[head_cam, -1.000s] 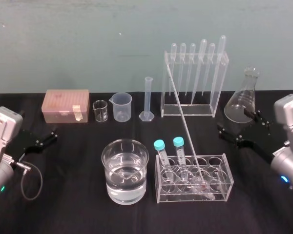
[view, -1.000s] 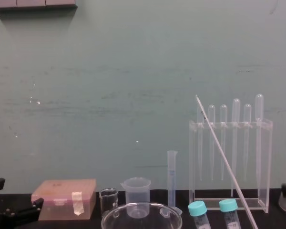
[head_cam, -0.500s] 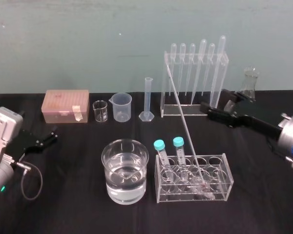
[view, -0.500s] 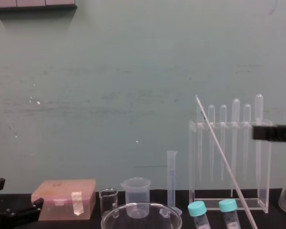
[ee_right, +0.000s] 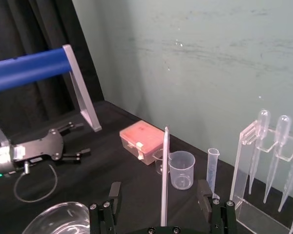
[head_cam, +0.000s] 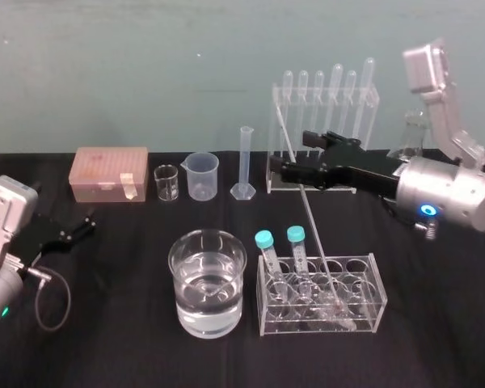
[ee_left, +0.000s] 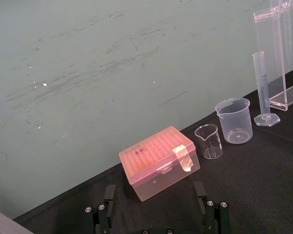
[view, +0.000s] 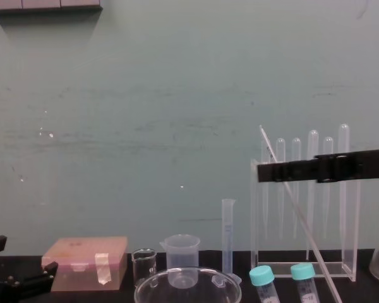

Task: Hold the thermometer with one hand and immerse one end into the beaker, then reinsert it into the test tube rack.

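Glass thermometer point(head_cam: 309, 212) leans steeply, lower end seated in rack point(head_cam: 372, 323), top tipped left. Lean leaves upper shaft open to reach from side. Right gripper point(head_cam: 293, 155) level at upper shaft, fingers apart either side of rod, not clamped. Judged pre-grasp; high hold would leave lower end free for dipping. Beaker point(head_cam: 178, 279), part-filled with water, just left of rack, so transfer short. Left gripper point(head_cam: 79, 228) parked far left, fingers apart.

Right end effector point(head_cam: 295, 153) has swung in (jaws apart) to straddle the thermometer point(head_cam: 311, 214)
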